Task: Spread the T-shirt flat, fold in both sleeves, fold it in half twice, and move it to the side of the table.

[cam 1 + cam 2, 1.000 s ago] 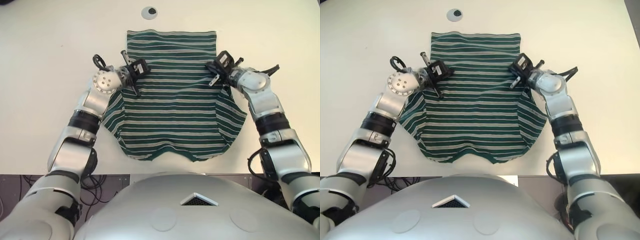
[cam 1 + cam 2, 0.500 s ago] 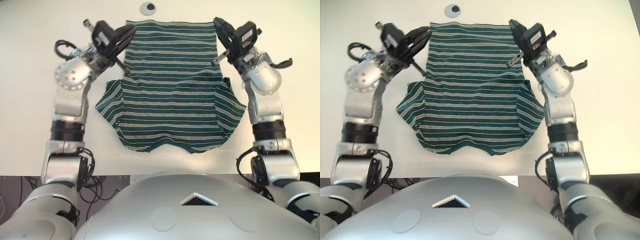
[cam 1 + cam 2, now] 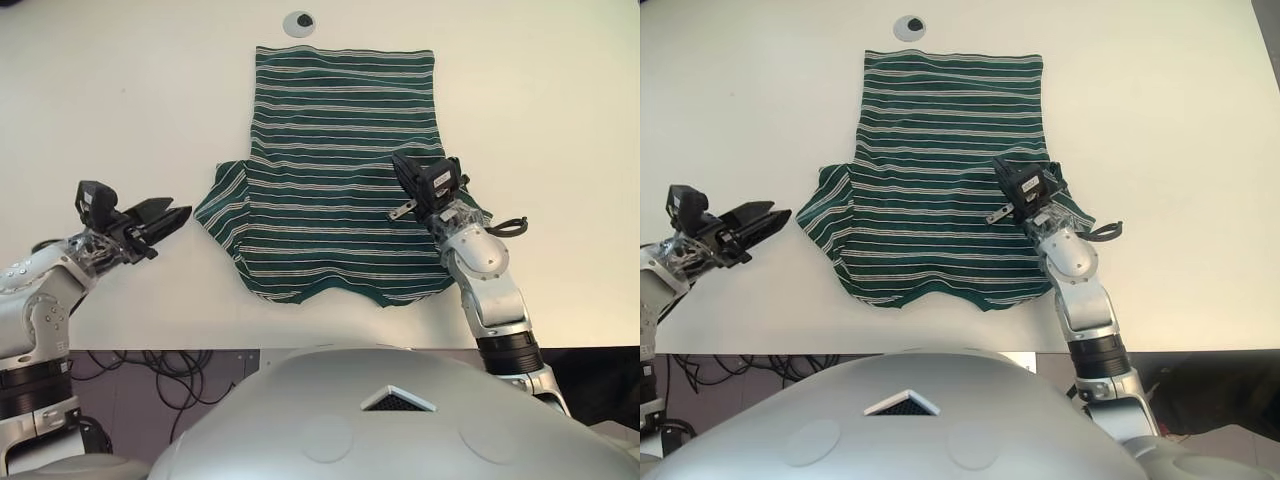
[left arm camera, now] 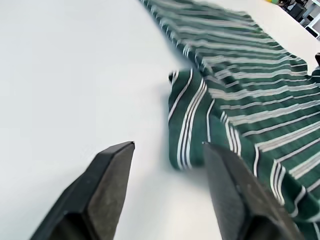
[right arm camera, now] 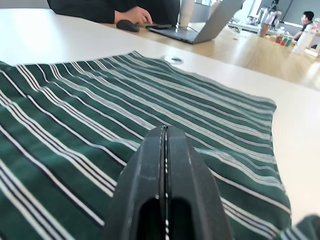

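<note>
Nearest me is the neck end of the T-shirt, which lies spread on the desk with its body running away from me. I judge the spreading step done and the sleeve folds next, since both sleeves stick out from the shirt.

My left hand is off the shirt's left side, low over the desk. Its two fingers are parted and hold nothing. They point at the left sleeve, near it but not touching.

My right hand is over the shirt's right shoulder, by the right sleeve. Its fingers are pressed together, and I see no cloth pinched between them.

The stripes look fairly smooth out to the hem, with a small round grommet just beyond it.

As I read it, the left hand must close the gap, nip the sleeve's edge and carry it in over the body. The right hand has to open before it can take its own sleeve.
</note>
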Robot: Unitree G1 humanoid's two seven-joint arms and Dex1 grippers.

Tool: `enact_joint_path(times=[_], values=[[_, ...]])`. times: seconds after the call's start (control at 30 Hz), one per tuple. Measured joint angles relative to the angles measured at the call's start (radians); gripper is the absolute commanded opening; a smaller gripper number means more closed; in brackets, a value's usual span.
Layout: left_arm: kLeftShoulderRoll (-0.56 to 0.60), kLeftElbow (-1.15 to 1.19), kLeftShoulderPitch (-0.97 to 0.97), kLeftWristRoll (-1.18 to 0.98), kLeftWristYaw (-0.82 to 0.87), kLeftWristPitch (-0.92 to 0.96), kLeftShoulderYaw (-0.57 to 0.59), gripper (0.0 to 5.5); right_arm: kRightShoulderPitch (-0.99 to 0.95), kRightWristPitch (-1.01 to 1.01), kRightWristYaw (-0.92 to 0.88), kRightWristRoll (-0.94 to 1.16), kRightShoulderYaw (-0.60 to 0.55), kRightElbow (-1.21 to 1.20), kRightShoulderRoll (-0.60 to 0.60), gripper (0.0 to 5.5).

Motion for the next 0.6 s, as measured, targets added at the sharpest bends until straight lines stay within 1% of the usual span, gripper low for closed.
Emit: enact_joint_path(times=[0.17,0.27,0.47,0.53,0.6], values=[[-0.027,0.055,-0.051,-0.032,0.002,0.080,-0.035,2.43,-0.001,0.002,-0.024,-0.050,0.012,0.059,-0.003,0.00],[-0.022,0.088,-0.094,-0.050,0.001,0.141,-0.037,2.43,0.004,-0.010,-0.039,-0.080,0.017,0.060,-0.003,0.00],[0.000,0.081,-0.123,-0.087,0.002,0.265,-0.045,2.43,0.014,-0.031,-0.057,-0.125,0.036,0.060,-0.004,0.00],[0.003,0.079,-0.130,-0.088,0.006,0.285,-0.045,2.08,0.018,-0.037,-0.059,-0.126,0.041,0.059,-0.005,0.00],[0.003,0.080,-0.136,-0.090,0.016,0.305,-0.044,2.01,0.019,-0.042,-0.062,-0.147,0.046,0.058,-0.005,0.00]])
